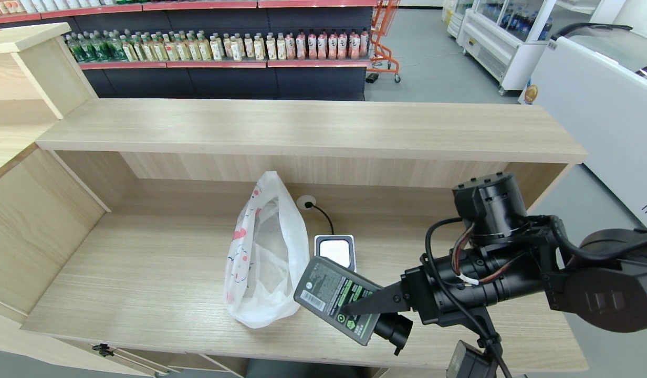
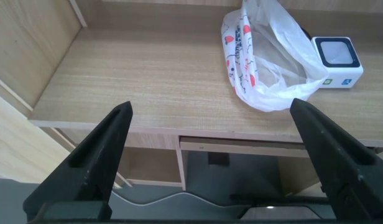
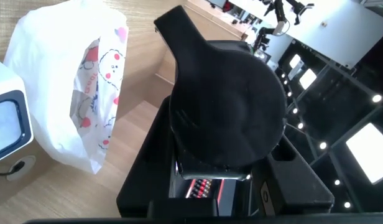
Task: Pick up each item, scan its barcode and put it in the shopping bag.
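My right gripper [image 1: 366, 308] is shut on a flat dark bottle [image 1: 336, 298] with a green label and a black cap. It holds the bottle tilted above the counter's front, just right of the shopping bag [image 1: 263, 257], with the barcode side facing up. The white scanner [image 1: 334, 249] stands right behind the bottle, its window facing up. The bag is white plastic with red prints and stands open. The right wrist view has the dark bottle [image 3: 222, 106] close up, with the bag [image 3: 73, 81] and scanner [image 3: 8, 121] beyond. My left gripper [image 2: 211, 109] is open above the counter's front edge, facing the bag [image 2: 266, 56] and scanner [image 2: 337, 59].
A black cable runs from the scanner to a hole [image 1: 306, 202] at the back of the wooden counter [image 1: 134, 273]. A raised ledge [image 1: 302, 128] overhangs the rear and a side wall [image 1: 34, 220] closes the left. Drink shelves and freezers stand beyond.
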